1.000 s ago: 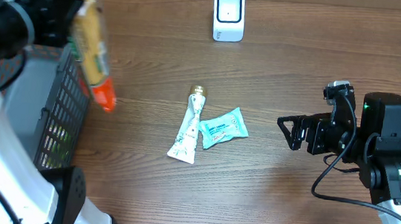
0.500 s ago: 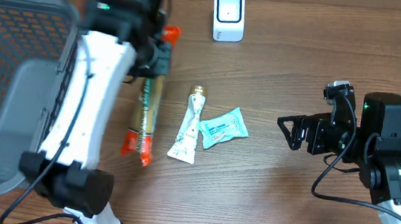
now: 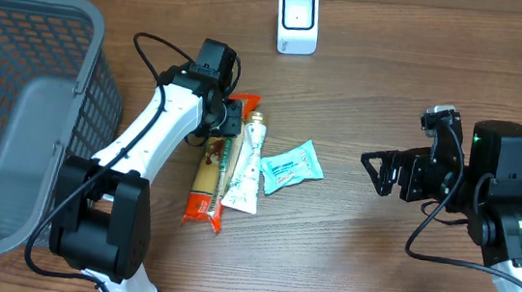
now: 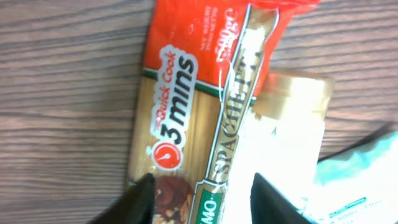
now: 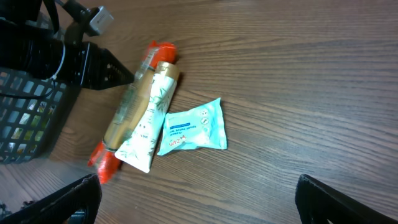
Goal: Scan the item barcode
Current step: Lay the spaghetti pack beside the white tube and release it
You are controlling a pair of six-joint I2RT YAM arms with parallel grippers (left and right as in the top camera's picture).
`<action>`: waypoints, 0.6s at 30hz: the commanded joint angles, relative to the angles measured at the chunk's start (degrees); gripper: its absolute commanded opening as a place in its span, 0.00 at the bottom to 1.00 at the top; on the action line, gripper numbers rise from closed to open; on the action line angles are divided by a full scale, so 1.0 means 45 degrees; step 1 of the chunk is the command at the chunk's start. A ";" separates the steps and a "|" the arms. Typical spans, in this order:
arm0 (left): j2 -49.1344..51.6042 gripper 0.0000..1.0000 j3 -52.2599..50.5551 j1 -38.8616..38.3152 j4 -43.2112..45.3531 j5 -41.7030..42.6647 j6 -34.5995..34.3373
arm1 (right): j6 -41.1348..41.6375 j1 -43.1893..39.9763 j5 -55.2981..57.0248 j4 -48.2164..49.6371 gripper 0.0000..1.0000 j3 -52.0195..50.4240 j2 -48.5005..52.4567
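The spaghetti (image 3: pixel 211 175) pack lies flat on the table (image 3: pixel 424 76), its orange top end pointing up toward the scanner (image 3: pixel 297 21) but well apart from it. It's right up against the tube (image 3: pixel 247 164) on its right, touching along the side, and the little wipes pack (image 3: pixel 290 167) sits just past the tube.

The left gripper (image 4: pixel 202 199) hangs over the top end of the spaghetti with its fingers partly parted, a fairly narrow gap (in the wrist view the pack's "3 mins" label shows between the two tips). I can't tell if the tips touch the wrapper.

The right gripper (image 3: pixel 382 173) is way off to the right, jaws spread wide and holding nothing. The basket (image 3: pixel 23 4) stands at the left edge.
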 commanded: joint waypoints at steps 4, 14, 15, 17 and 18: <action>-0.0384 0.56 0.1938 0.0141 -0.1457 0.0918 -0.0078 | -0.0058 0.0083 0.0092 0.0117 1.00 0.0160 -0.0029; -0.0544 1.00 1.0681 0.1622 -0.7310 0.0437 0.1778 | -0.0058 0.0083 0.0087 0.0146 1.00 0.0160 -0.0029; -0.0544 1.00 1.1298 0.1836 -0.7786 0.0257 0.1817 | -0.0058 0.0083 0.0087 0.0165 1.00 0.0160 -0.0029; -0.0544 1.00 1.2653 0.2424 -0.9015 -0.0151 0.1821 | -0.0058 0.0083 0.0087 0.0223 1.00 0.0160 -0.0029; -0.0544 1.00 1.3192 0.2735 -0.9564 -0.0393 0.1812 | -0.0058 0.0083 0.0092 0.0262 1.00 0.0160 -0.0029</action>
